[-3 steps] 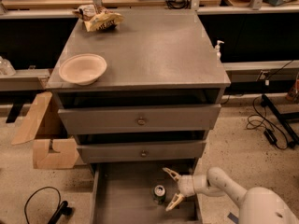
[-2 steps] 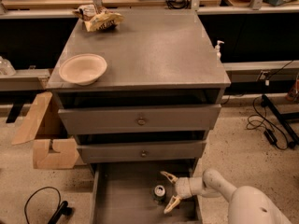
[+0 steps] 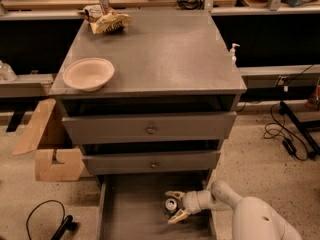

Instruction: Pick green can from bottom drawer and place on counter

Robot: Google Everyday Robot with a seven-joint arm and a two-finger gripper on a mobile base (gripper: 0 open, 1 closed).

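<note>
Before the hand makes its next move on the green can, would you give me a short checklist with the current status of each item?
1. Bottom drawer pulled out: ok.
2. Green can standing in it, silver top up: ok.
3. Hand at the can, fingers open on either side: ok.
4. Fingers closed on the can: not ok, not yet gripped.
5. Room to lift past the drawer above: cannot tell.
6. Bare space on the counter away from the bowl and snack bag: ok.
</note>
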